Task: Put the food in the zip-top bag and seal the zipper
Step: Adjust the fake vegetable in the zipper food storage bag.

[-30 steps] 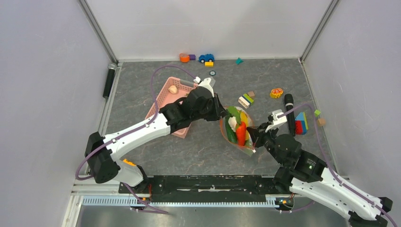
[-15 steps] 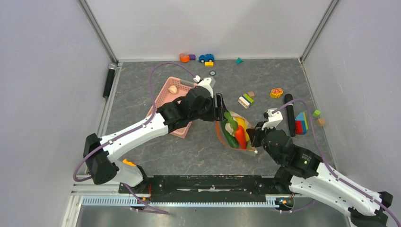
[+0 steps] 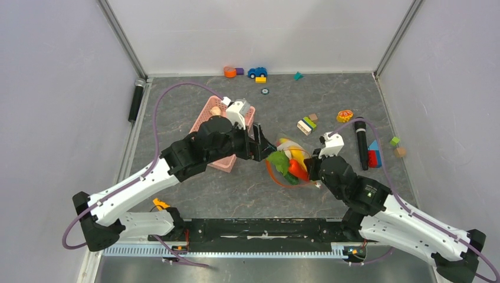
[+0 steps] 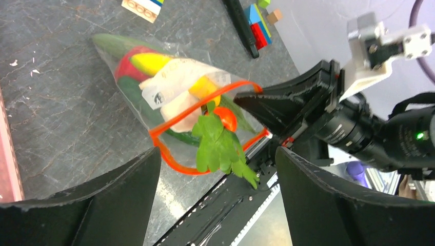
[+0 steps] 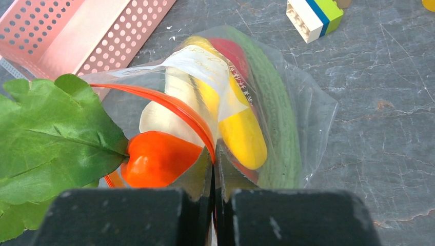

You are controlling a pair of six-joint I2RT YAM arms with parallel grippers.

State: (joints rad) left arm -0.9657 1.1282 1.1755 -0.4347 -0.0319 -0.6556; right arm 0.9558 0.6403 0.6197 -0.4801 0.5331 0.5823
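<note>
The grey desk (image 3: 247, 188) carries everything, and the pink basket (image 3: 207, 115) stands on it. Just right of the basket, touching the desk, lies the zip-top bag (image 4: 154, 87), its mouth gaping toward my bases. Inside it I see a green cucumber (image 5: 277, 138), the yellow banana (image 5: 241, 130), a white piece and something red. The carrot (image 5: 156, 159) sits at the mouth, its green leaves (image 4: 220, 148) spilling out over the orange-red zipper (image 4: 169, 161). My right end effector (image 5: 214, 154) is clenched on the bag's rim at the zipper. My left end effector (image 4: 215, 205) is released, fingers spread wide just short of the bag's mouth, gripping nothing.
</note>
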